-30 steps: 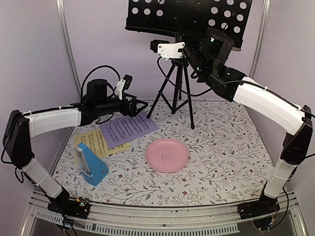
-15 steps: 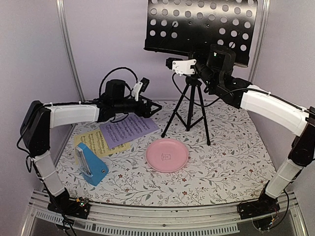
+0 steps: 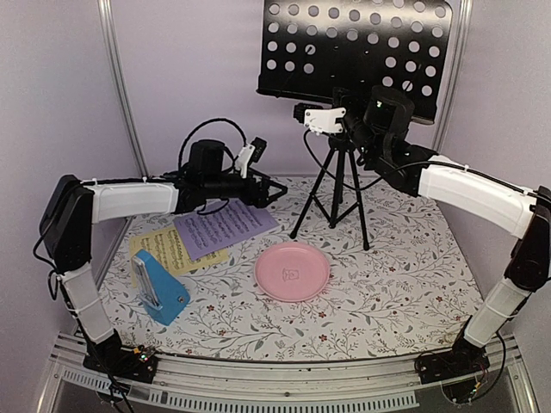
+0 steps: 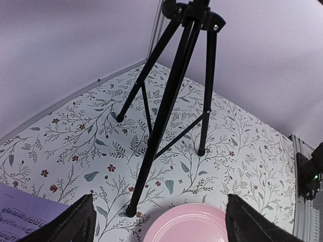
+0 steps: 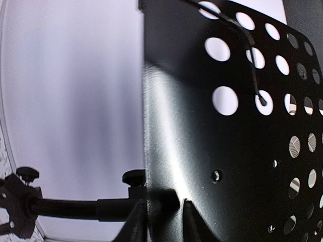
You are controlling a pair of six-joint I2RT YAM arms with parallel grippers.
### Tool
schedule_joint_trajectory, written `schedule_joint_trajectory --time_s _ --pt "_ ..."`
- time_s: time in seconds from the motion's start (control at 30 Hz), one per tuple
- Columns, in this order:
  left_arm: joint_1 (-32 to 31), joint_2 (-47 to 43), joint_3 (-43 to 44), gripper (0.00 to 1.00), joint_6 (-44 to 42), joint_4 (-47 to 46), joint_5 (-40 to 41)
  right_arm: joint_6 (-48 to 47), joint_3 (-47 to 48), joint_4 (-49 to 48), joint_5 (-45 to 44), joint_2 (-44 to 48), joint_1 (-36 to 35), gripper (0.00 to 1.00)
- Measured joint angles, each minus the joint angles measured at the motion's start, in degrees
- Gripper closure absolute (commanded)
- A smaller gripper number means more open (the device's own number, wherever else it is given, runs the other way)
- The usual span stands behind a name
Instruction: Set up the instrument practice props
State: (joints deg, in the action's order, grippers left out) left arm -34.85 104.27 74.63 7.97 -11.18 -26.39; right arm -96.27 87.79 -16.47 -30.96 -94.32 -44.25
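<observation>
The black music stand (image 3: 362, 47) stands upright on its tripod (image 3: 340, 189) at the back middle, its perforated desk facing forward. My right gripper (image 3: 343, 101) sits at the desk's lower lip; in the right wrist view its fingertips (image 5: 164, 206) straddle that lip (image 5: 166, 151), slightly open with a thin gap. My left gripper (image 3: 271, 189) hovers wide open and empty to the left of the tripod legs (image 4: 161, 116). The lilac sheet (image 3: 225, 225) overlaps the yellow sheet (image 3: 168, 249) flat at the left. The blue metronome (image 3: 159, 288) stands in front of them.
A pink round plate (image 3: 293, 271) lies in the middle of the flowered table, just in front of the tripod's near foot (image 4: 131, 210). Lilac walls and metal posts (image 3: 116, 77) close the back and sides.
The stand went from held up higher to down on the table, and shifted right. The right jaws loosened a little on the desk's lip. The left gripper moved right toward the tripod.
</observation>
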Motion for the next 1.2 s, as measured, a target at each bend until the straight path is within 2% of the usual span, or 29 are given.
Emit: schedule_joint_trajectory --time_s 0.2,0.4,0.43,0.67,0.9,1.2 --pt "-0.02 2.32 1.62 0.11 0.0 0.09 -0.35 -0.87 -0.5 -4.22 -0.22 0.31 -0.61 0.38" --pt "-0.37 4.87 3.76 0.11 -0.28 0.44 -1.09 -1.27 -1.62 -7.06 0.0 1.44 -1.81 0.03" --pt "-0.46 5.22 4.04 0.11 -0.44 0.44 -1.22 -1.2 -1.99 -7.19 -0.02 1.92 -2.08 0.0" --pt "-1.2 7.19 5.27 0.11 -0.9 0.63 -1.79 1.2 -7.69 -9.51 2.75 6.71 -5.66 0.01" --pt "-1.49 10.12 5.9 0.11 -0.87 0.42 -1.95 9.18 -11.69 -10.99 5.97 8.55 -10.49 0.01" --pt "-1.53 10.21 7.37 0.12 -1.09 0.85 -1.92 16.94 -9.42 -8.15 6.45 8.37 -7.65 0.01"
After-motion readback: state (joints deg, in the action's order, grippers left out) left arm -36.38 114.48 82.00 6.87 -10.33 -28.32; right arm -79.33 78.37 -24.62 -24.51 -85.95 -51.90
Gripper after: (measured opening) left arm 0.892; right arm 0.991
